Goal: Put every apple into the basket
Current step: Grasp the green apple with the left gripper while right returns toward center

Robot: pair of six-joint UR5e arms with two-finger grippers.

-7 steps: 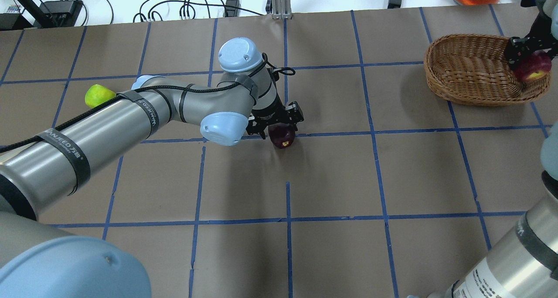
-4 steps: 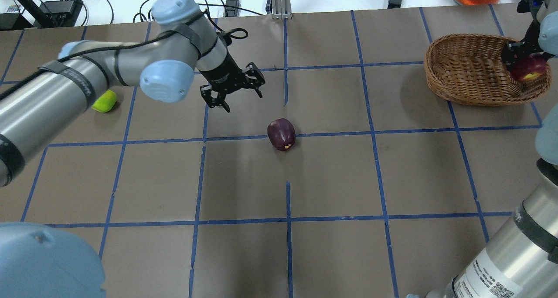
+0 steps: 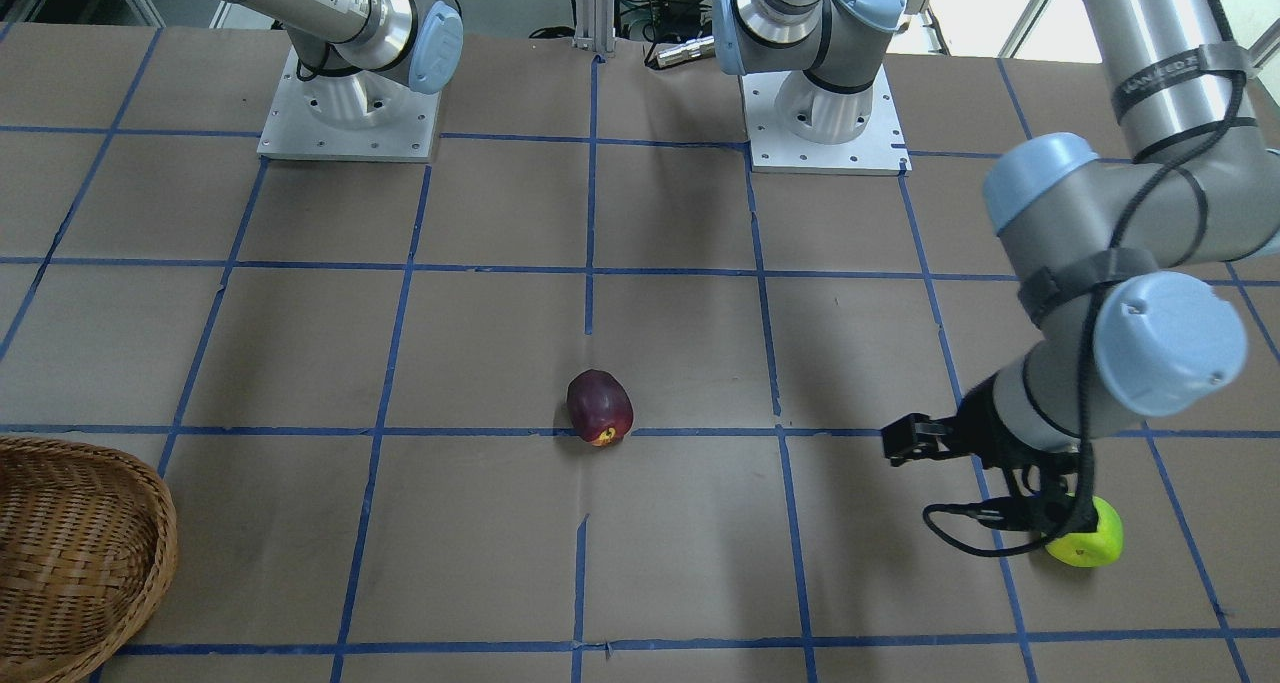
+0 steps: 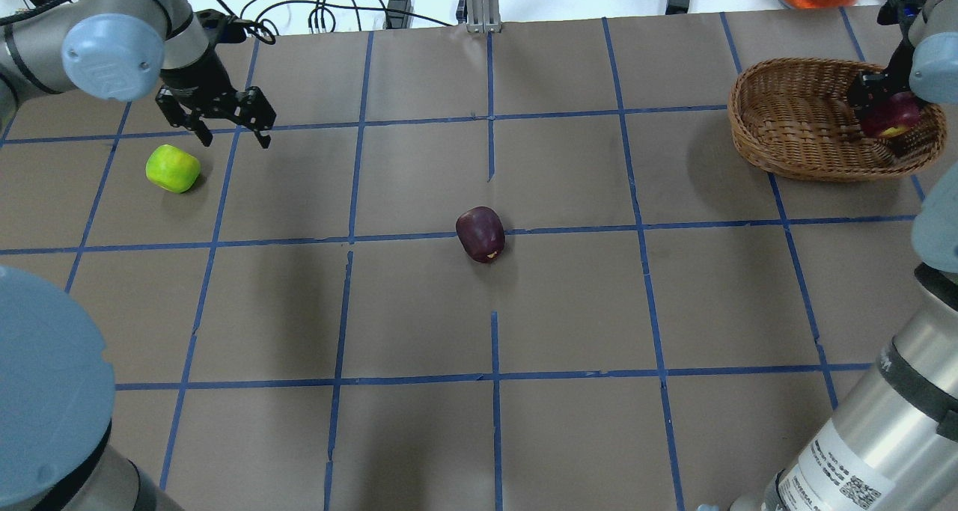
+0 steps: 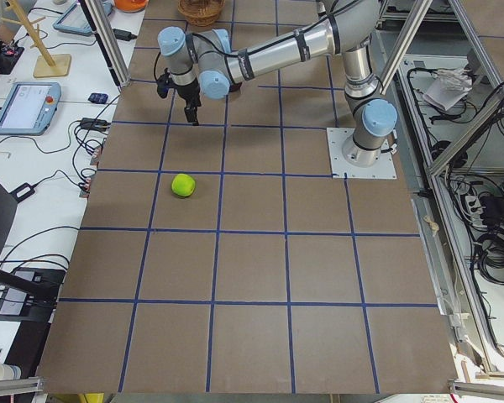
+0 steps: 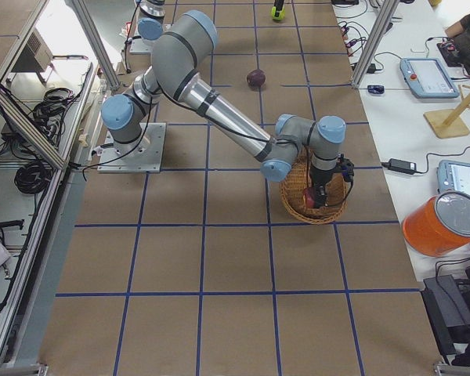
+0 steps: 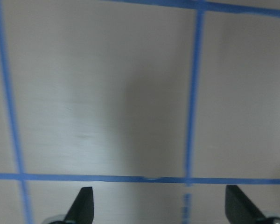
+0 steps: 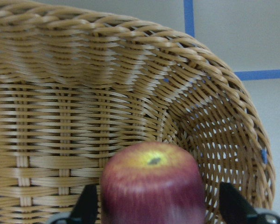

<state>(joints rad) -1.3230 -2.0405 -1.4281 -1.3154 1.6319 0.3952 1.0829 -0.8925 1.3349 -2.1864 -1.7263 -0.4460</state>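
Wicker basket [image 4: 793, 133] sat far out on the robot's right, near the table corner. Red apple [image 8: 151, 184] was inside it, toward the right-hand end and close under the curved wall, its yellowish crown facing the wrist camera. Right gripper [image 8: 159, 207] reached down into the basket and straddled this apple, jaws spread wide. One fingertip [image 8: 87, 207] looked pressed to the skin. At the other, a sliver of weave showed between finger and fruit. The contact points lay below the frame edge, so I could not tell whether the apple was clamped or loose, nor whether it rested on the basket floor.

Maroon apple [image 4: 480, 233] lay near mid-table on a blue tape line [image 4: 404, 236], just beside a crossing, with a yellow spot low on it. Nothing touched it, and it was well apart from both grippers.

Green apple [image 4: 172, 168] lay out on the robot's left, on the brown paper table cover [image 4: 569, 301], inside a grid square and off the tape.

Left gripper [image 4: 224, 131] hung above the table near the green apple, beyond it and a little toward centre, not touching. Its jaws were wide apart with nothing between them. The wrist camera showed only bare paper and tape lines past the two dark fingertips [image 7: 84, 205]. In the front-facing view its wrist and cable overlapped the green apple's edge, but the overhead view showed a gap between them.
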